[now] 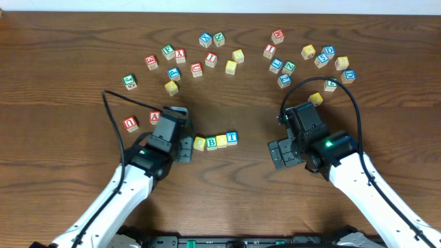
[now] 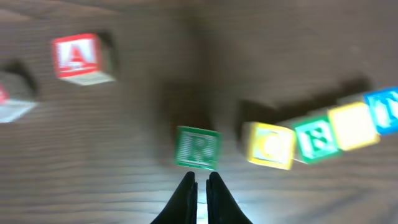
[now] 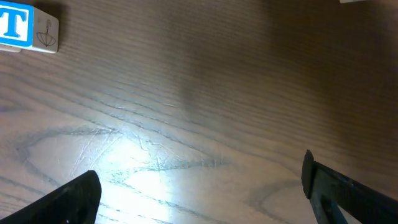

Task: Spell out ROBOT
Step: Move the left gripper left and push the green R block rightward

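Lt gripper (image 2: 199,182) pinched shut, empty, tips just short of R cube (image 2: 197,147) at their 12 o'clock. Small gap, then yellow cube (image 2: 268,145), B cube (image 2: 317,140), 2nd yellow cube (image 2: 354,126), T cube (image 2: 384,111) run toward 2 o'clock. Rt gripper (image 3: 200,175) wide open, empty. R cube prob. light, rigid, smooth wood: pinch opposite flat sides.

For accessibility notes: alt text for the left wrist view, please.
Blurred: the shut left gripper points at a green R cube, standing just apart from a row of four cubes ending in a blue T. A red A cube sits farther off.
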You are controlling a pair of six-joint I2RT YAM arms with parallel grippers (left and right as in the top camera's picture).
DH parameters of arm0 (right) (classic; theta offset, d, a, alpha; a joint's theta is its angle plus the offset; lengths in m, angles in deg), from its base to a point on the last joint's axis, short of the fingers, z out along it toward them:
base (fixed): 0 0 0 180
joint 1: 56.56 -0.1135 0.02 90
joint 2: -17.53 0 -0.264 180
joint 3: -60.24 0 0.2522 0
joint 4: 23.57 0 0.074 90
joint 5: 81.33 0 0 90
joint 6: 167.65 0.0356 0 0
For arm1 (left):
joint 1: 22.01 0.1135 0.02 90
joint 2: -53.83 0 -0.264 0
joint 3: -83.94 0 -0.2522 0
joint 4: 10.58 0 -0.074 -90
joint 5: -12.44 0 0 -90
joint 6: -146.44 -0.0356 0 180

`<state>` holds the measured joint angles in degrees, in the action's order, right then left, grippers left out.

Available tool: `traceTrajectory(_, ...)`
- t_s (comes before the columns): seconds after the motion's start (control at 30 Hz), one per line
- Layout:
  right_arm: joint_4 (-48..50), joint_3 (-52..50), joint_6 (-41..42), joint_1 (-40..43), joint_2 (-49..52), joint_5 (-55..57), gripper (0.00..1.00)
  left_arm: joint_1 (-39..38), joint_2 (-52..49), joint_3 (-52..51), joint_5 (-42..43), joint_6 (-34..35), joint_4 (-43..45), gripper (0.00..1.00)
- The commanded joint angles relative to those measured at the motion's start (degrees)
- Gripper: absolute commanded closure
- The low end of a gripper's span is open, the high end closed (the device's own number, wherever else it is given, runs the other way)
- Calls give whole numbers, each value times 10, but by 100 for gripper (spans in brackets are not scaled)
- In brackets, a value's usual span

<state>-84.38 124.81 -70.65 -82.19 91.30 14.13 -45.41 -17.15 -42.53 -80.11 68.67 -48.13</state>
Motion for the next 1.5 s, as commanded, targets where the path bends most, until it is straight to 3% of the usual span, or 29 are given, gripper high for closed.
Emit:
traceTrajectory(0.0,1,-4,7,0,3,6,1,42,0,-4,-27,6,-2,93)
traceTrajectory(0.17,1,-4,7,0,3,6,1,78,-8,-4,-26,5,-2,92)
traceTrajectory(0.67,1,-4,7,0,3,6,1,80,-101,-4,-26,5,9,93)
traceTrajectory(1.47,1,-4,7,0,3,6,1,80,-106,-4,-5,-10,23,92)
